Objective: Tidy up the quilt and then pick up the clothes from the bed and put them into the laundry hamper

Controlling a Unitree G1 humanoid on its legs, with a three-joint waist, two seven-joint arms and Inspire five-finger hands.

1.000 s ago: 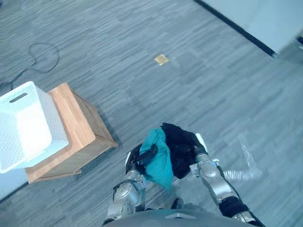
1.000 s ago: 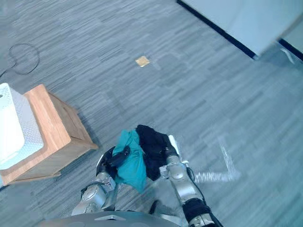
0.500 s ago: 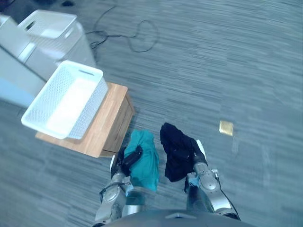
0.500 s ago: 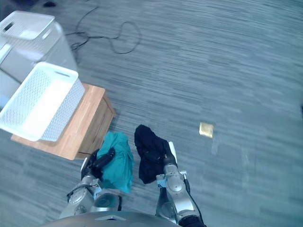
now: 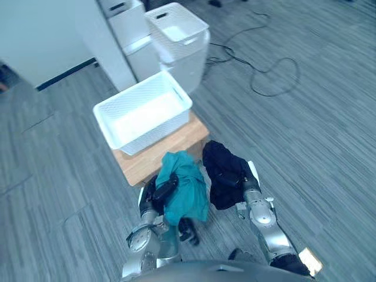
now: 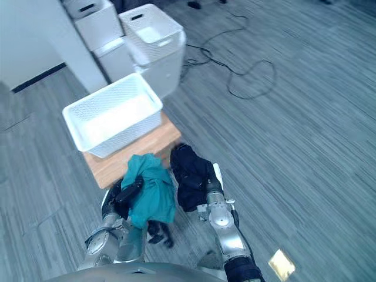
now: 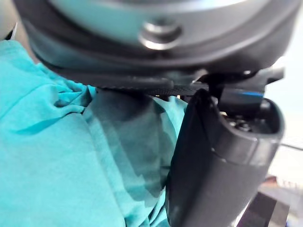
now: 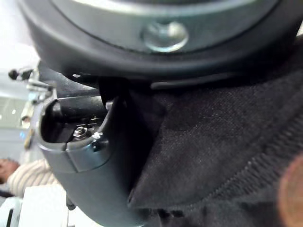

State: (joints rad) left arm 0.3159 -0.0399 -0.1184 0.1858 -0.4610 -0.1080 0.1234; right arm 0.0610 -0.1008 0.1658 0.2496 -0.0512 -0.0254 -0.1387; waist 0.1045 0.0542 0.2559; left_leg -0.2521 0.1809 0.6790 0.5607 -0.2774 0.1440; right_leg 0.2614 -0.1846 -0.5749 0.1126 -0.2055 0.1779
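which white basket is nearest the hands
The low, wide basket on the wooden stand, ahead of the left hand and right hand; the tall basket and the basket beside it stand farther back.

left hand (image 5: 162,190) clasps teal cloth (image 5: 189,194) | right hand (image 5: 247,183) clasps black cloth (image 5: 222,171)

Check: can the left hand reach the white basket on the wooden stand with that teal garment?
Probably yes. The left hand, shut on the teal garment, is just short of the wooden stand, and the white basket sits open-topped on it with nothing between. It would need lifting over the rim.
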